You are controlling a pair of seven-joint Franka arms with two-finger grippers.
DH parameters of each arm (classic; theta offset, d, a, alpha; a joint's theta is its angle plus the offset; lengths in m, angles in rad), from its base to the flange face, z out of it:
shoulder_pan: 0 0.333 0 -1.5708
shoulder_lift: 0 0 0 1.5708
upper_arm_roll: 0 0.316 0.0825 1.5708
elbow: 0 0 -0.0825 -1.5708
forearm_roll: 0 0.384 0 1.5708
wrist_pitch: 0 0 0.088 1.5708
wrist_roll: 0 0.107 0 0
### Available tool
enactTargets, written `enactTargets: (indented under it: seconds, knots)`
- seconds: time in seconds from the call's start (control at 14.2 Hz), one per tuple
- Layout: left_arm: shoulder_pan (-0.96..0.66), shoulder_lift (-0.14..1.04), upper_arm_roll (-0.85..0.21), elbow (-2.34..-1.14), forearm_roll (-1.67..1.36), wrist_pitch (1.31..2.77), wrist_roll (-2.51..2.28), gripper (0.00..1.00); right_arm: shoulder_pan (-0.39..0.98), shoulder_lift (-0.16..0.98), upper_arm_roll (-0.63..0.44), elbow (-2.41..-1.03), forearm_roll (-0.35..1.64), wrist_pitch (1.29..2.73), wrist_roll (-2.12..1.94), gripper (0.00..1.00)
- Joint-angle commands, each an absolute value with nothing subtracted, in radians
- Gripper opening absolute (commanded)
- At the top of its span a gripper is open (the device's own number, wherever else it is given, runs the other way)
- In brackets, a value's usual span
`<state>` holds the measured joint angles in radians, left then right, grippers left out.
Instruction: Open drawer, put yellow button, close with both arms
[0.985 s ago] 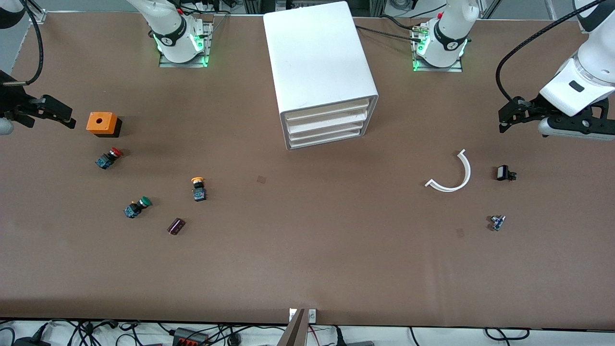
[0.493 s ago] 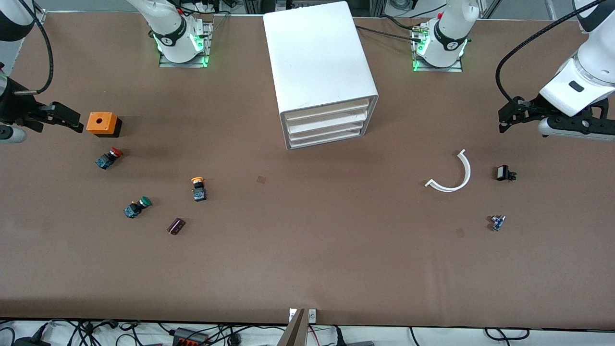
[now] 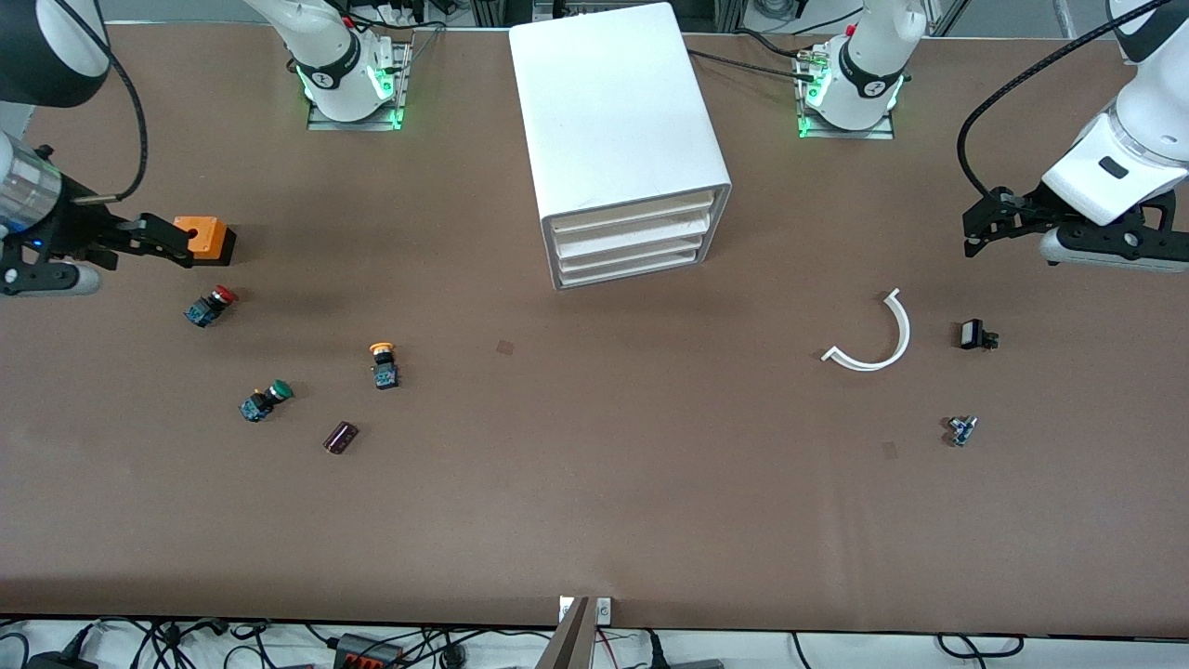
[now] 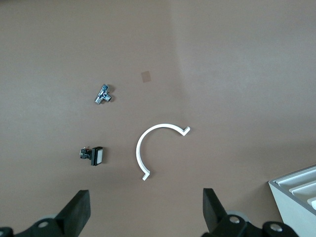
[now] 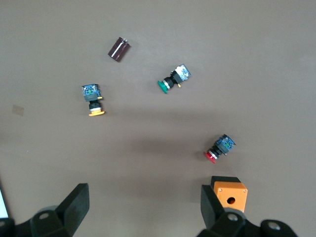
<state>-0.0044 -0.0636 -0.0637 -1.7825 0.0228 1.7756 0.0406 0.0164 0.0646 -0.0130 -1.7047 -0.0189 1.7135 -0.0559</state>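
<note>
**Both grippers aloft, drawer shut**

Front view: we see the drawer (image 3: 634, 212) closed in the white cabinet (image 3: 613, 111). The yellow button (image 3: 383, 364) lies on the table (image 3: 594, 502), toward the right arm's end. The right gripper (image 3: 167, 240) hangs over the orange box (image 3: 206, 236).

Left wrist view: we note the left gripper (image 4: 145, 215) spread, over bare table near the white arc (image 4: 153, 148).

Right wrist view: fingers (image 5: 76, 205) spread, nothing held.

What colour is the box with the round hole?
Orange top on a black base; it shows best in the right wrist view.
</note>
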Motion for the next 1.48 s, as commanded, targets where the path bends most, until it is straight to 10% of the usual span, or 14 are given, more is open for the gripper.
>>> enactTargets:
  seconds: [0.0,1.41]
  knots:
    - [0.009,-0.051,-0.078,-1.753,0.029,1.755,0.038,1.0,0.041,0.092,-0.011,-1.71,-0.029,1.746,-0.049,1.0]
    - [0.008,-0.051,-0.08,-1.752,0.029,1.729,0.029,1.0,0.158,0.379,-0.011,-1.703,-0.017,1.98,-0.04,1.0]
